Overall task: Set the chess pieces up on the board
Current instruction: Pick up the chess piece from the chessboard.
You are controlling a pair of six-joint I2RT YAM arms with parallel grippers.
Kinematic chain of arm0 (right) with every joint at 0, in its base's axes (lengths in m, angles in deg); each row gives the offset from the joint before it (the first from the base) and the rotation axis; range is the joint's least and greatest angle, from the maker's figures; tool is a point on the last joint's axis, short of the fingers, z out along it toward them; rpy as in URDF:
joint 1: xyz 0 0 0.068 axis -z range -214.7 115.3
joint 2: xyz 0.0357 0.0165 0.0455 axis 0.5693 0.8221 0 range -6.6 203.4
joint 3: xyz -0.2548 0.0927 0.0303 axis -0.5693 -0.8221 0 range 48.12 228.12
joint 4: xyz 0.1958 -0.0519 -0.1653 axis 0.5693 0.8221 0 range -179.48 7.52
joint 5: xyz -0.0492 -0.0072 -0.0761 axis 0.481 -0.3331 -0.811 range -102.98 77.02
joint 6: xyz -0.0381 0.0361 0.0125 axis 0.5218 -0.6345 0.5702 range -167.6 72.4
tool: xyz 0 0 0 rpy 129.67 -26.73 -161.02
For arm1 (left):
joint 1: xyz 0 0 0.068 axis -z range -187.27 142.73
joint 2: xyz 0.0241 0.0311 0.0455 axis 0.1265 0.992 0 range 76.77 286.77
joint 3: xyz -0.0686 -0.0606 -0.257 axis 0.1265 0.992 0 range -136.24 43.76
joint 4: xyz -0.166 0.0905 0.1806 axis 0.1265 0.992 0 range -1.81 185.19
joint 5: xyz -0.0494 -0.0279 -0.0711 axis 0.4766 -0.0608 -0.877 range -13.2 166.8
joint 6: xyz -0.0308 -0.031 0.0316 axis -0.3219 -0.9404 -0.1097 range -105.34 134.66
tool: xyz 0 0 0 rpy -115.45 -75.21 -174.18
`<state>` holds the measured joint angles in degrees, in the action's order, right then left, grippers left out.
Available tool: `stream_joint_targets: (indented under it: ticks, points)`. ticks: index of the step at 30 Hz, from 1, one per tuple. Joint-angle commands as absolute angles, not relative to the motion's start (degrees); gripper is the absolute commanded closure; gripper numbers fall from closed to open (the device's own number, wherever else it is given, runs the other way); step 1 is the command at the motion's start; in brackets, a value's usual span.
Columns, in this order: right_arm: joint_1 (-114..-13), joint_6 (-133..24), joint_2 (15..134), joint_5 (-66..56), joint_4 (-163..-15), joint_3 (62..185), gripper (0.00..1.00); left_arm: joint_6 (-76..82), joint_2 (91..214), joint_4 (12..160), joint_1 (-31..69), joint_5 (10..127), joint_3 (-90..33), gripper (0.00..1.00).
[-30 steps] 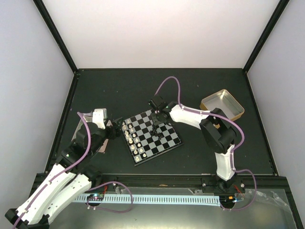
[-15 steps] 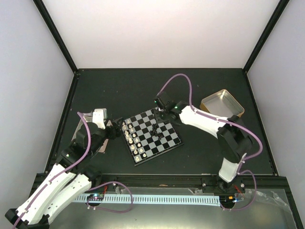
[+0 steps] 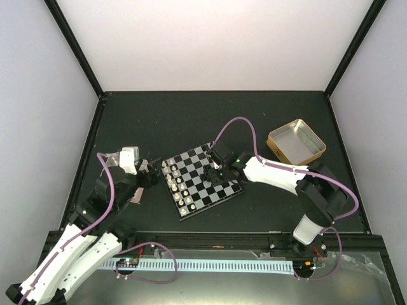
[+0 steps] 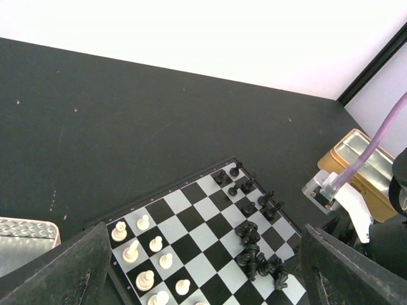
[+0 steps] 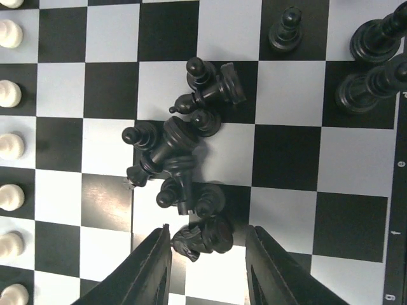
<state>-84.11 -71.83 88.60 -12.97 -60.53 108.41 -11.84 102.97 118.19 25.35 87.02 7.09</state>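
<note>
Chess set-up seen roughly half done: the board (image 3: pixel 202 190) was placed at the middle of the dark surface, with the white pieces (image 4: pixel 156 244) stood upright in two rows along its left edge, a side judged complete. Only a few black pieces (image 5: pixel 372 63) were stood along the right edge. The others were heaped (image 5: pixel 181 159) on their sides on the squares just inside that edge, touching and overlapping one another, and all were left to be stood on their home squares.

The right end effector (image 5: pixel 208 232) was held low over the near end of the heap, its fingers partly parted on either side of a fallen black piece (image 5: pixel 202 240). A gap was seen on each side, and nothing was judged to be gripped. The left end effector (image 4: pixel 205 241) was held wide open and empty just off the board's left edge, beside the white rows.

A gold tin (image 3: pixel 296 141) was set well apart to the right, and the corner of a silver tray (image 4: pixel 25 232) was seen by the left arm. The tangle itself was judged the main obstacle, since any piece lifted could drag or roll its neighbours. The upright black pieces close by could also be knocked.
</note>
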Motion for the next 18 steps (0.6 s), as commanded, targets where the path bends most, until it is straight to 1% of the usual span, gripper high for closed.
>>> stream_joint_targets:
  ticks: [1, 10, 18]
  points:
    - [-84.38, -71.12, 89.76, -12.66, -62.20, 109.48, 0.69, -10.86, 101.12, 121.83, 24.97, 88.07, 4.15, 0.17]
    - [-84.49, -69.94, 92.10, -12.99, -62.99, 110.05, 0.79, -12.39, 100.17, 123.09, 24.97, 88.37, 4.21, 0.17]
    - [-84.47, -69.48, 93.53, -13.75, -63.57, 111.06, 0.80, -12.23, 101.04, 122.46, 24.98, 87.96, 3.77, 0.17]
